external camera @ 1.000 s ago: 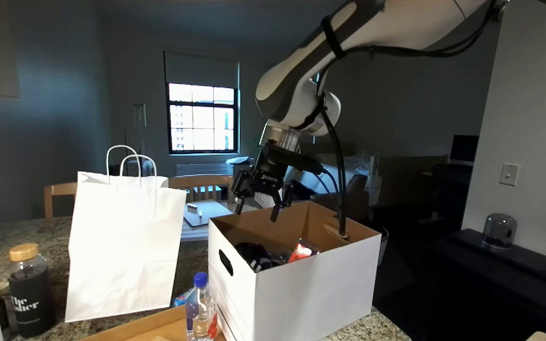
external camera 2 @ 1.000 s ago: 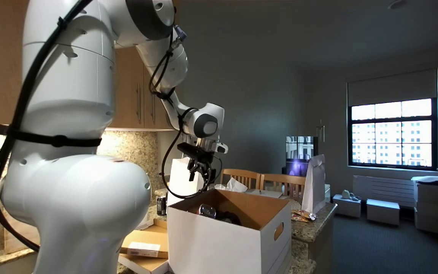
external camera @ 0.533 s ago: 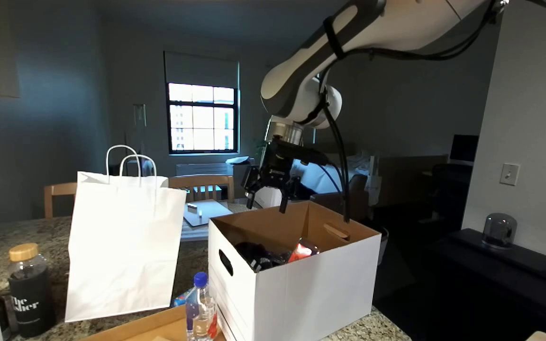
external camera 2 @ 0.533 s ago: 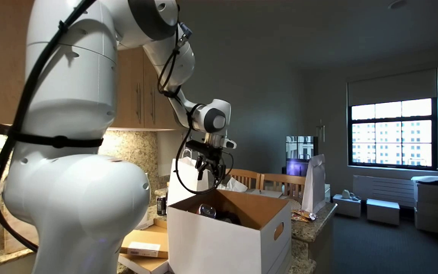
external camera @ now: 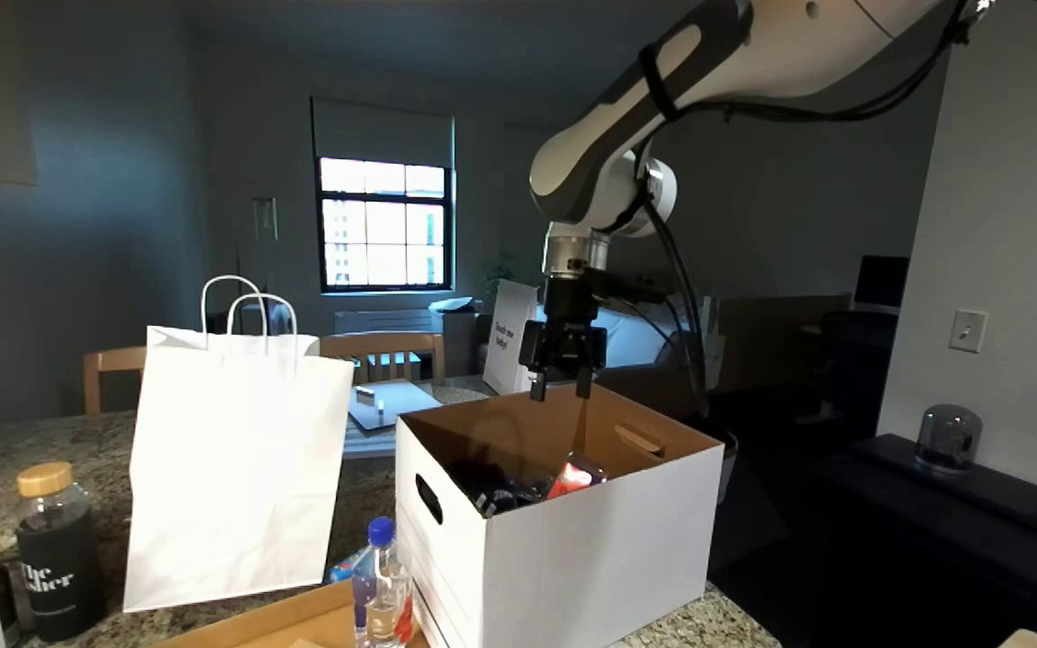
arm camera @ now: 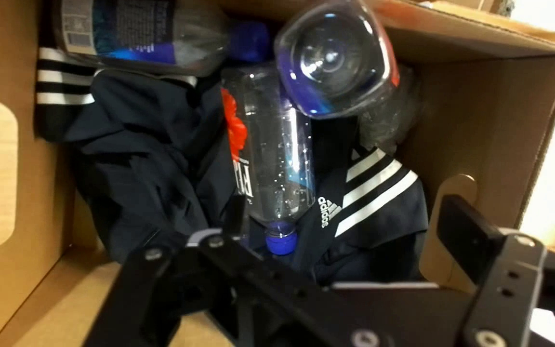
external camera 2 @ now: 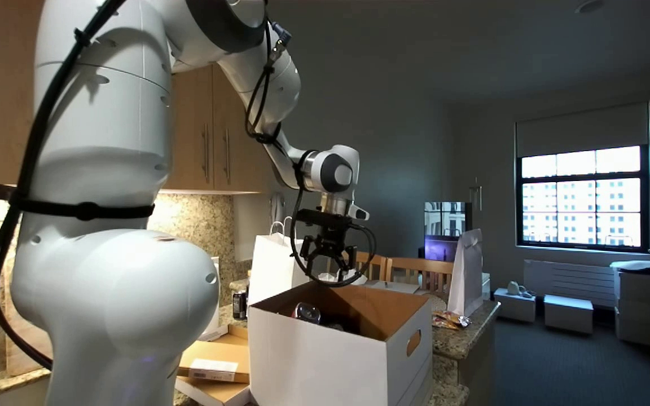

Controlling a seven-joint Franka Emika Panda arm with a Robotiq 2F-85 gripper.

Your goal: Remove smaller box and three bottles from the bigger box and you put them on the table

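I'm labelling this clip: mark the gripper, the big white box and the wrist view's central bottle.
Gripper (external camera: pixel 561 387), in an exterior view: midway between fingertips.
Big white box (external camera: pixel 586 544), in an exterior view: side wall.
Central bottle (arm camera: pixel 277 154), in the wrist view: clear body.

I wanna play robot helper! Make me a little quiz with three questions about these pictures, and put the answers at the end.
1. Count: in the wrist view, how many bottles show a blue cap?

2. True or false: the fingers are pinched shut.

3. Fill in the word: the dark clothing inside the white box has "____" printed on it.

Key:
1. Two; the bottle seen base-first hides its cap.
2. False; they stand open.
3. adidas.
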